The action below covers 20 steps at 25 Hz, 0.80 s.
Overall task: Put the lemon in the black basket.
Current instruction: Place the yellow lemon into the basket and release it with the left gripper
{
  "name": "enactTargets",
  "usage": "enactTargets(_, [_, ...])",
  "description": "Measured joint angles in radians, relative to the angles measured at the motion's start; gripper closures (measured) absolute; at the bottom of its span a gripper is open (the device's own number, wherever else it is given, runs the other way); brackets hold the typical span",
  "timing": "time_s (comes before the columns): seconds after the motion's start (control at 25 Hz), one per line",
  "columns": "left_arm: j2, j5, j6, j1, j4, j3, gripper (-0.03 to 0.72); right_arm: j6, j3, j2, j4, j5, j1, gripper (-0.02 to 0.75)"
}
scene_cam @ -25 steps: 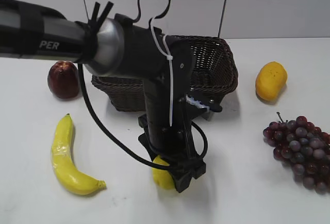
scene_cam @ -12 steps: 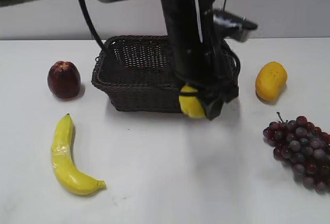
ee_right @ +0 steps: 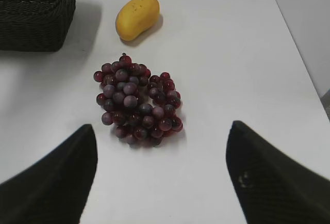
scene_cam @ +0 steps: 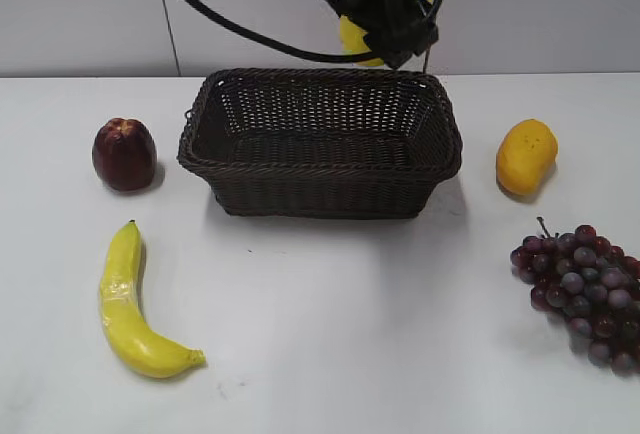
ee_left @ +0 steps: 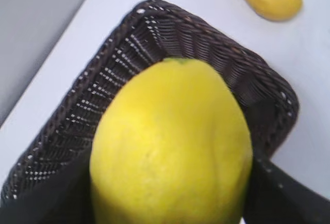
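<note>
My left gripper (scene_cam: 385,39) is shut on the lemon (scene_cam: 355,36) and holds it in the air above the far right rim of the black basket (scene_cam: 320,194). In the left wrist view the yellow lemon (ee_left: 172,146) fills the middle, between dark fingers, with a corner of the black basket (ee_left: 129,43) below it. The basket holds nothing that I can see. My right gripper (ee_right: 162,177) is open and empty above the table, near the grapes; it is out of the exterior view.
A banana (scene_cam: 130,304) lies front left and a dark red apple (scene_cam: 124,154) left of the basket. A mango (scene_cam: 525,156) lies right of the basket and a grape bunch (scene_cam: 585,294) front right; both show in the right wrist view (ee_right: 136,16), (ee_right: 136,100).
My left gripper has lifted the lemon from the table in front of the basket, carried it up and back, and now holds it over the basket's far right rim.
</note>
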Motion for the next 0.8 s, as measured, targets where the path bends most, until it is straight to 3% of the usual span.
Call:
enactTargets(0.32, [0.115,-0.152,-0.054,0.116,-0.001,-0.001,0.148,0.000,0.000,0.000,0.000,0.000,0.000,0.149])
enactTargets(0.52, [0.211,-0.178,-0.061,0.180,-0.101,-0.001,0.148,0.000,0.000,0.000,0.000,0.000,0.000,0.149])
enactTargets(0.8, [0.300,-0.181,-0.063,0.195,-0.193,-0.001,0.148,0.000,0.000,0.000,0.000,0.000,0.000,0.149])
